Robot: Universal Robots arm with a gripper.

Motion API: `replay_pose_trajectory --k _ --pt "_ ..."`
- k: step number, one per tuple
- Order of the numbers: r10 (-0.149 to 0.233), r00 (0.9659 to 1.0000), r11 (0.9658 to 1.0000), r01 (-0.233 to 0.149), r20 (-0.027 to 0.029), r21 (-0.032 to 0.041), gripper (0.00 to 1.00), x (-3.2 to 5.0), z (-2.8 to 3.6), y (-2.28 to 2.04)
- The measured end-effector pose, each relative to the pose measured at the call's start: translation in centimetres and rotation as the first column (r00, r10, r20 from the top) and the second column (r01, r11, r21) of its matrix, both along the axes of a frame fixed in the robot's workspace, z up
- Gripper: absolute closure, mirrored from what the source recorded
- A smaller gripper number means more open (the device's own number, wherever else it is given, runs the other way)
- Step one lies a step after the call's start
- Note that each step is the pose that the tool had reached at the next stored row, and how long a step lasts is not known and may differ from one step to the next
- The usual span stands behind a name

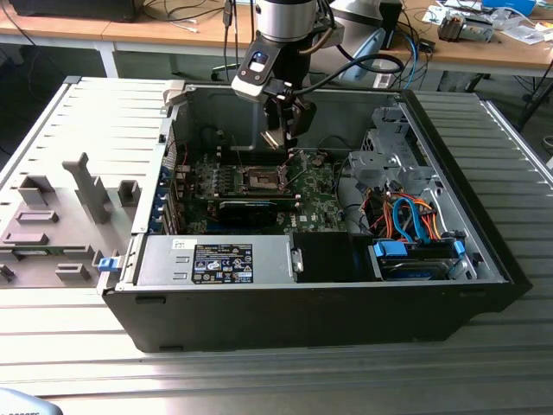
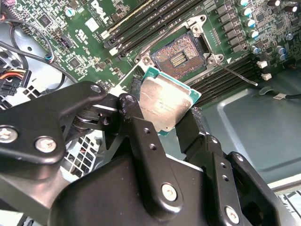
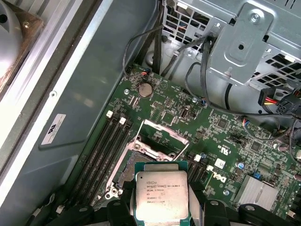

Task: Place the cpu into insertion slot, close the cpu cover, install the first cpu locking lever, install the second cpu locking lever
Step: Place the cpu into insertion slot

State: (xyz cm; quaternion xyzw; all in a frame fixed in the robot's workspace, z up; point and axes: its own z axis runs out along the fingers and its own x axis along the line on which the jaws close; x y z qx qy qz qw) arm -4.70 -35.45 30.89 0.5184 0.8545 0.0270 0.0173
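My tool (image 2: 162, 120) pinches the one cpu (image 2: 167, 101) by two opposite edges, holding it in the air just above the one slot (image 2: 181, 55), whose contact field lies bare. The one cover (image 3: 167, 130) stands open. By my judgement no step is complete: seating, closing the cover and both levers are left.

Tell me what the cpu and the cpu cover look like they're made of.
The cpu: dull grey metal top, matte, on a green board rim. The cpu cover: thin bare silvery metal, probably steel, judging by its bright glinting edges.
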Motion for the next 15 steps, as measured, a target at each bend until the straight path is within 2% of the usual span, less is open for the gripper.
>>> replay_pose_trajectory --k 15 --pt "-0.018 0.9998 0.9998 0.018 0.0 0.0 0.45 0.0 -0.02 0.0"
